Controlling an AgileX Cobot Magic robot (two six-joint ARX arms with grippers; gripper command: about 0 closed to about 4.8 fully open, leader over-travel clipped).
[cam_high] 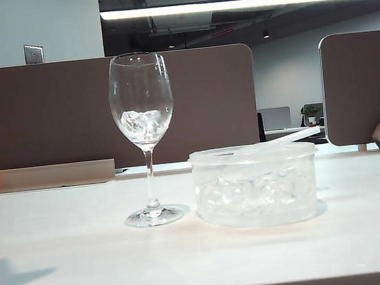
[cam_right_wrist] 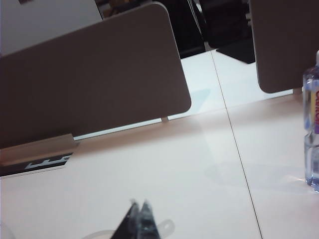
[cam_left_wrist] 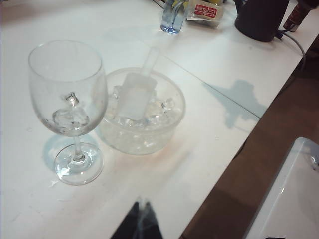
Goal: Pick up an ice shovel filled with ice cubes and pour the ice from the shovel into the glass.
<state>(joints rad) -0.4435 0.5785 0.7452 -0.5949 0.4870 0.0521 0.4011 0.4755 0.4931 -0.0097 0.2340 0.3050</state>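
Note:
The glass (cam_high: 142,113) stands upright on the white table, left of middle, with a few ice cubes (cam_high: 143,123) in its bowl. Close to its right is a round translucent tub (cam_high: 255,190) full of ice cubes (cam_left_wrist: 159,107). The ice shovel (cam_high: 277,142) lies across the tub, head down on the ice (cam_left_wrist: 135,97), handle sticking out over the rim. Neither gripper shows in the exterior view. My left gripper (cam_left_wrist: 142,205) hangs shut and empty, short of the glass (cam_left_wrist: 67,89). My right gripper (cam_right_wrist: 138,204) is shut on nothing; the shovel's handle end (cam_right_wrist: 168,226) shows just past its fingers.
A water bottle (cam_right_wrist: 312,134) stands at the table's right side. A dark pot (cam_left_wrist: 259,17) and a small packet sit beyond the tub in the left wrist view. Brown partition panels (cam_high: 46,116) close off the back of the table. The table's side edge (cam_left_wrist: 234,159) drops to a brown floor.

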